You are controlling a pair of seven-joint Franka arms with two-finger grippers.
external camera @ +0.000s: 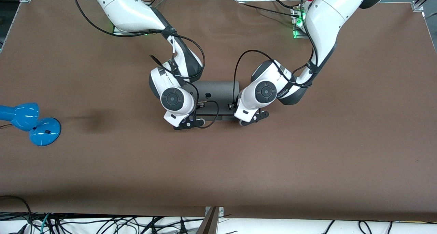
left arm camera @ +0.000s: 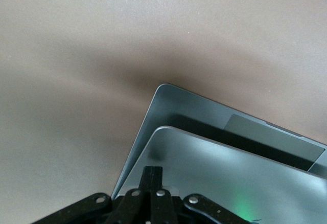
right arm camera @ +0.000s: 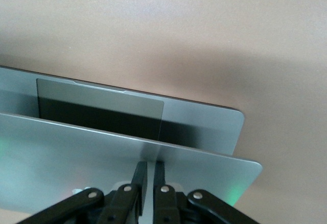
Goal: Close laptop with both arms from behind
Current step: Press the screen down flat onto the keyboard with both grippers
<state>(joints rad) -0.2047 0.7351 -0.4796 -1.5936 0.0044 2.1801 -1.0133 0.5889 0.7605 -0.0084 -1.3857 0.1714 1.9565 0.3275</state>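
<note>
The grey laptop (external camera: 218,90) sits mid-table, its lid tilted low over the base, with a narrow wedge of shadow between them. In the left wrist view my left gripper (left arm camera: 153,170) is shut, and its fingertips rest on the lid's outer face (left arm camera: 230,178) near one corner. The base and trackpad (left arm camera: 276,142) show under the lid's edge. My right gripper (right arm camera: 151,165) is nearly shut with nothing between its fingers, and its tips rest on the lid (right arm camera: 76,157) near the other corner, above the trackpad (right arm camera: 102,106). Both white arms (external camera: 264,92) (external camera: 172,99) hide the laptop's ends.
A blue desk lamp (external camera: 30,121) lies on the brown table (external camera: 307,159) toward the right arm's end. Black cables (external camera: 211,111) loop from both wrists over the laptop. More cables run below the table's edge nearest the front camera.
</note>
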